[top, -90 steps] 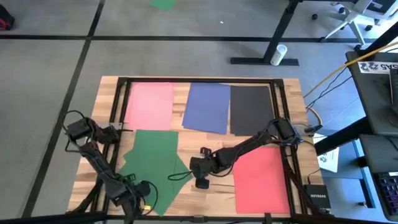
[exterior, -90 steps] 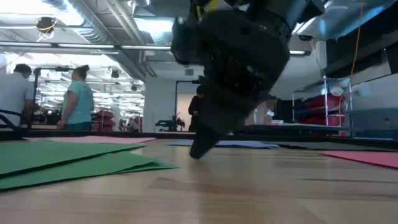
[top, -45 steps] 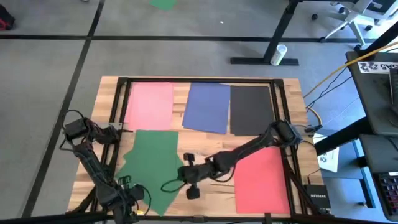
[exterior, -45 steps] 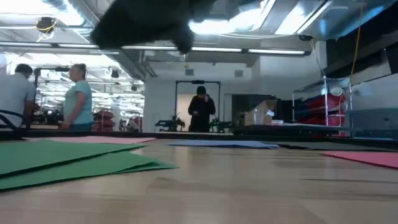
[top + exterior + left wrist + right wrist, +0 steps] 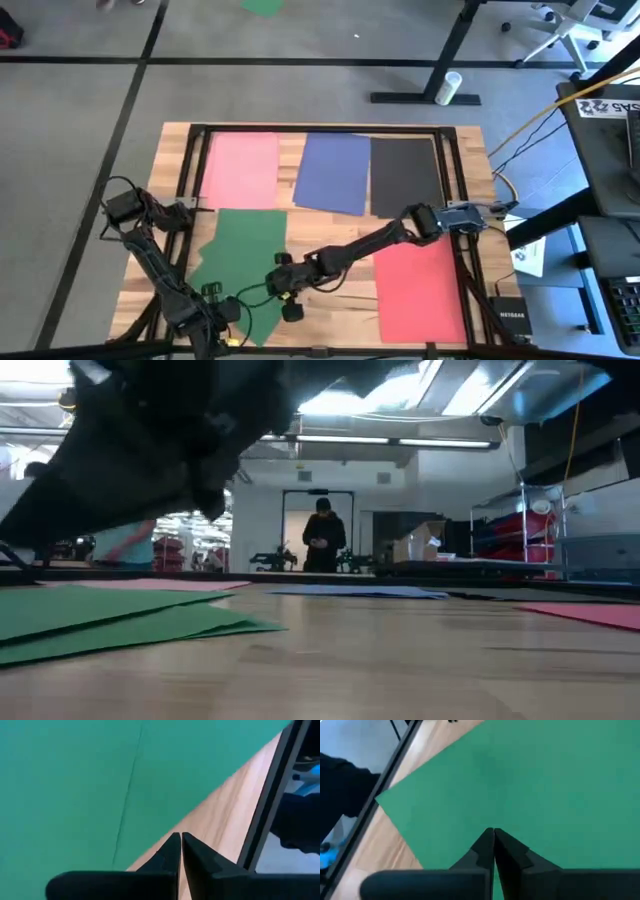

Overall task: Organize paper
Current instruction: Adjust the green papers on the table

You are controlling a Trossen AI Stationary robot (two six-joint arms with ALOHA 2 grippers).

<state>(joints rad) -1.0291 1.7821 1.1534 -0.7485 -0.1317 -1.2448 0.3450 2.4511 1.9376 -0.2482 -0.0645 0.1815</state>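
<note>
Two overlapping green paper sheets lie flat at the near left. Pink, blue and black sheets lie in a row along the far side, and a red sheet lies at the near right. My right gripper is shut over the green sheets' right near part. In the low view its dark body hangs above the tabletop. My left gripper is shut at the green paper's near edge, beside bare wood. My left gripper's shut fingertips point down at the near edge of the green sheet, where it meets the wood. I cannot tell whether they touch the paper.
A black frame rail runs around the tabletop. A small white printed sheet and a dark box lie off the table's right side. People stand in the room beyond the far edge. Bare wood lies between green and red.
My right gripper has risen off the bare wood in the middle and gone toward the table's left and near edge. It now hangs over the green sheets. The paper has kept still.
</note>
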